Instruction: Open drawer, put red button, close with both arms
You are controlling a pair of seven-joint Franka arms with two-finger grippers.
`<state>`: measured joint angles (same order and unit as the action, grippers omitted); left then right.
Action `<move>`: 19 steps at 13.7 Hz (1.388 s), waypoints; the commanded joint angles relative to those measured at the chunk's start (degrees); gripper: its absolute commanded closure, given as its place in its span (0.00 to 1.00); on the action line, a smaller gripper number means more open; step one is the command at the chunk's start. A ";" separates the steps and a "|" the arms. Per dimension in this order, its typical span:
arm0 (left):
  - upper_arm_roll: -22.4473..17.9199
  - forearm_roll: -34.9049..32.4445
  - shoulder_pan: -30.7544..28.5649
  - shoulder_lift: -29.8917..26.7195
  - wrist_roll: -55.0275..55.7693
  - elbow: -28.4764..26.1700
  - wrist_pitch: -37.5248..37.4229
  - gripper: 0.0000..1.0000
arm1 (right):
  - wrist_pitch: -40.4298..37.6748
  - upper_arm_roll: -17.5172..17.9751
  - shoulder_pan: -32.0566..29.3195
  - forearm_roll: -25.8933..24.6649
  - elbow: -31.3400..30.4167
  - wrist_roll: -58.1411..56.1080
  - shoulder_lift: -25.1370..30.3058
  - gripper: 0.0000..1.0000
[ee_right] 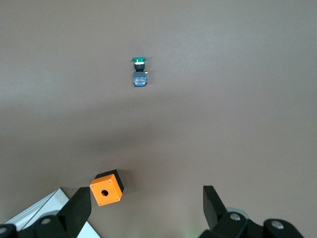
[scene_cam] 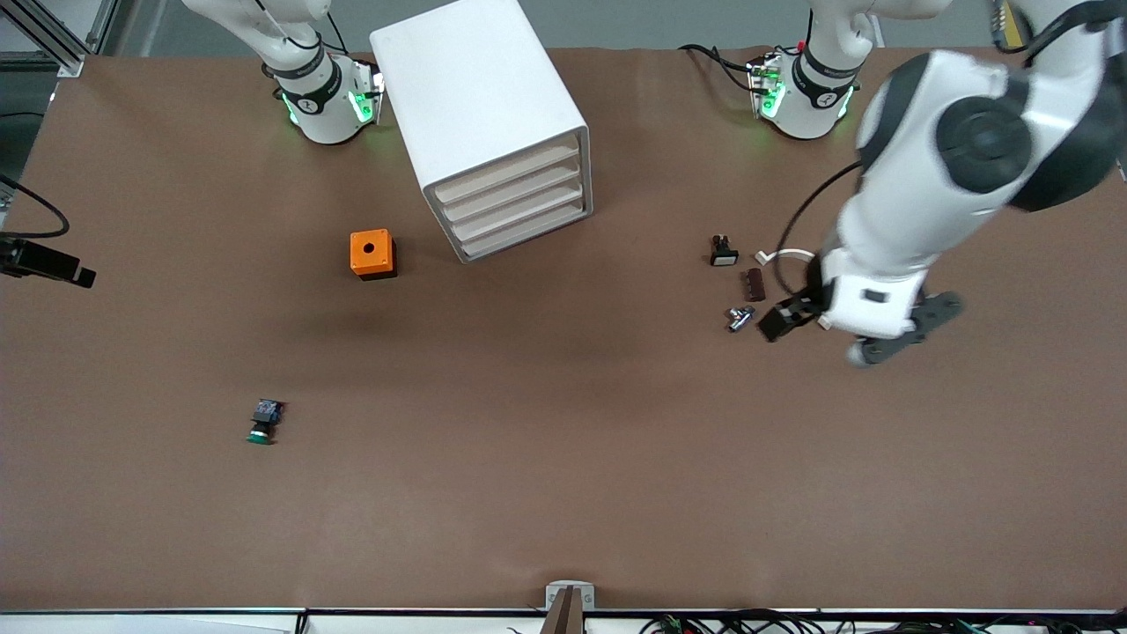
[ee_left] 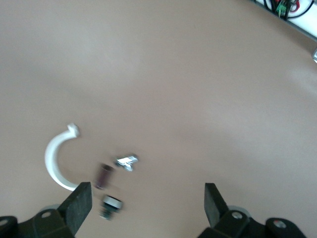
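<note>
The left gripper (scene_cam: pixel 814 328) hung wide open over small parts; the right gripper (ee_right: pixel 143 210), also spread, was to the left of the orange box (scene_cam: pixel 372 254). All drawers (scene_cam: pixel 519 208) stood closed. No red button showed; grabbing the green-capped button (scene_cam: pixel 262 421) was the risk

A wide, matte brown table surface (scene_cam: pixel 563 458) fills nearly the whole front view, evenly lit with soft shadows. At twelve o'clock a grey floor strip (scene_cam: pixel 634 22) runs along its edge. Silver aluminium framing (scene_cam: pixel 62 35) stands at eleven o'clock. A white ledge with tangled black cables (scene_cam: pixel 748 623) lies at five o'clock.
</note>
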<state>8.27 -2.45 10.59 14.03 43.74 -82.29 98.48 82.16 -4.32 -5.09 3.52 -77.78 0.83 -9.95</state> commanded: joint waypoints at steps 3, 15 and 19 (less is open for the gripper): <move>0.26 -0.19 -7.69 -14.62 -20.76 -12.43 -2.05 0.00 | -0.25 0.98 1.57 -2.28 -6.24 0.05 7.83 0.00; -4.84 2.09 -7.87 -28.53 -36.97 -18.25 -12.70 0.00 | 2.21 0.37 4.21 -2.47 -15.38 0.58 16.46 0.00; -4.84 2.10 -7.87 -28.36 -38.11 -15.80 -16.03 0.00 | 3.09 0.37 4.13 -2.47 -15.38 0.58 16.37 0.00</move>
<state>3.33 -0.95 2.94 -13.64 7.13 -99.27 84.40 84.09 -3.64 -1.18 0.96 -91.55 0.86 4.99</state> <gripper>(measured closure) 0.000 0.000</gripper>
